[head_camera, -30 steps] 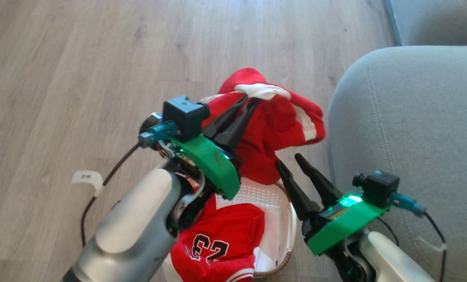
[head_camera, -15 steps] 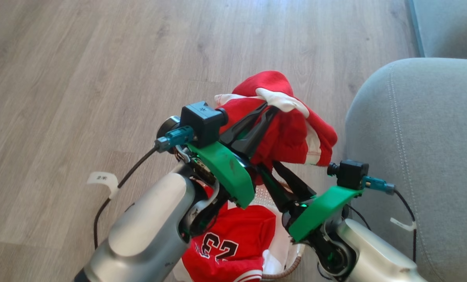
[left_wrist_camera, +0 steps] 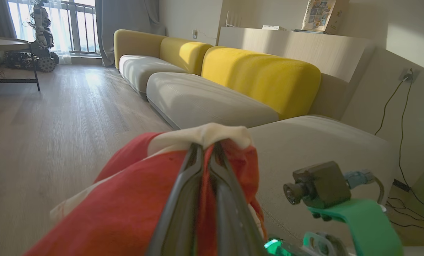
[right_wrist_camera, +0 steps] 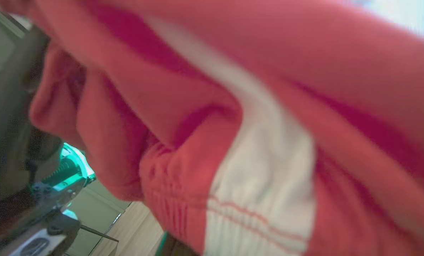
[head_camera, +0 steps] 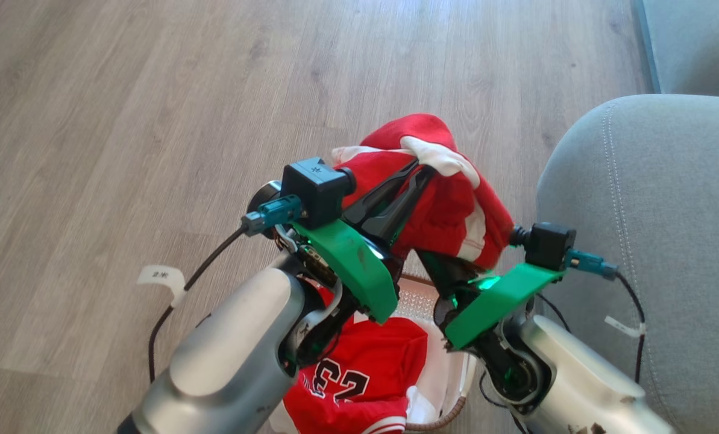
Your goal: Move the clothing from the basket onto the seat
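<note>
Two left gripper (head_camera: pixel 422 172) fingers (head_camera: pixel 389 208) clamped soft red clothing (head_camera: pixel 455 211) over the perforated basket (head_camera: pixel 422 298). Cloth partly hid the right gripper (head_camera: pixel 437 268) fingers, so I couldn't tell their grip, beside the rounded grey seat (head_camera: pixel 666 211).

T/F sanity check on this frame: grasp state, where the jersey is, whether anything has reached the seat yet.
1. The left gripper is shut on a red garment with white trim. True.
2. The number 23 jersey lies on the seat. False: it lies in the basket.
3. The red garment hangs from the left gripper, short of the seat. True.
4. The right gripper shows its fingertips spread wide. False: the hanging garment covers them, so whether it is open or shut cannot be told.
</note>
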Robot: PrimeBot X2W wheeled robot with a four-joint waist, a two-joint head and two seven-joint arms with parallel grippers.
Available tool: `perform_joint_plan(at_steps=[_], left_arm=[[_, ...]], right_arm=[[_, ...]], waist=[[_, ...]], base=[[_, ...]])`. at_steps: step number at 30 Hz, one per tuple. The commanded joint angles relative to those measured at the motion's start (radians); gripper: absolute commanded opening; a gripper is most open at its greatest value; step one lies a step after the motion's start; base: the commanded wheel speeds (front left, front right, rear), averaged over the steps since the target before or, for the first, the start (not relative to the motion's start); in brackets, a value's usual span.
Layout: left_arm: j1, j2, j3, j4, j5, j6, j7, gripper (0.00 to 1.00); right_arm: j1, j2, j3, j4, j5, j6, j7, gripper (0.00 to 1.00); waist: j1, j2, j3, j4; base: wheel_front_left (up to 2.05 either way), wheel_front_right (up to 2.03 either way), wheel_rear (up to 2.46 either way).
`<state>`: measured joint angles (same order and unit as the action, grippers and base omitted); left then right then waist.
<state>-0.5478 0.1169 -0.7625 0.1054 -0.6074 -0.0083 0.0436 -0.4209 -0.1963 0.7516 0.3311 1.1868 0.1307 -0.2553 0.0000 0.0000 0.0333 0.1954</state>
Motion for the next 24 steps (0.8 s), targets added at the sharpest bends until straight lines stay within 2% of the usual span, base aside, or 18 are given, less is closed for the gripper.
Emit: perform_joint_plan(at_steps=[1,18,19,20,21,22,24], left_arm=[[-0.045,0.009,0.039,-0.034,-0.007,0.003,0.002,0.00],[-0.005,0.046,0.063,0.014,-0.025,0.028,-0.021,0.00],[-0.003,0.048,0.065,0.016,-0.025,0.029,-0.023,0.07],[-0.001,0.049,0.065,0.018,-0.024,0.032,-0.025,0.37],[0.001,0.049,0.065,0.019,-0.024,0.033,-0.026,0.75],[0.003,0.049,0.063,0.019,-0.025,0.032,-0.028,1.00],[0.007,0.051,0.058,0.018,-0.026,0.028,-0.030,1.00]], right_arm=[[-0.021,0.007,-0.005,-0.044,-0.010,0.000,-0.006,0.00],[0.101,-0.055,-0.171,-0.232,-0.197,0.000,-0.006,0.00],[0.107,-0.057,-0.178,-0.242,-0.206,0.000,-0.006,0.00],[0.113,-0.059,-0.187,-0.251,-0.214,0.000,-0.006,0.00],[0.118,-0.062,-0.195,-0.260,-0.223,0.000,-0.006,0.00],[0.123,-0.065,-0.204,-0.269,-0.231,0.000,-0.006,0.00],[0.133,-0.068,-0.223,-0.286,-0.244,0.000,-0.006,0.00]], waist=[[0.0000,0.0000,0.000,-0.002],[0.0000,0.0000,0.000,-0.057],[0.0000,0.0000,0.000,-0.061],[0.0000,0.0000,0.000,-0.065],[0.0000,0.0000,0.000,-0.069],[0.0000,0.0000,-0.001,-0.074],[0.0000,0.0000,-0.004,-0.084]], base=[[0.00,0.00,0.00],[0.00,0.00,0.00],[0.00,0.00,0.00],[0.00,0.00,0.00],[0.00,0.00,0.00],[0.00,0.00,0.00],[0.00,0.00,0.00]])
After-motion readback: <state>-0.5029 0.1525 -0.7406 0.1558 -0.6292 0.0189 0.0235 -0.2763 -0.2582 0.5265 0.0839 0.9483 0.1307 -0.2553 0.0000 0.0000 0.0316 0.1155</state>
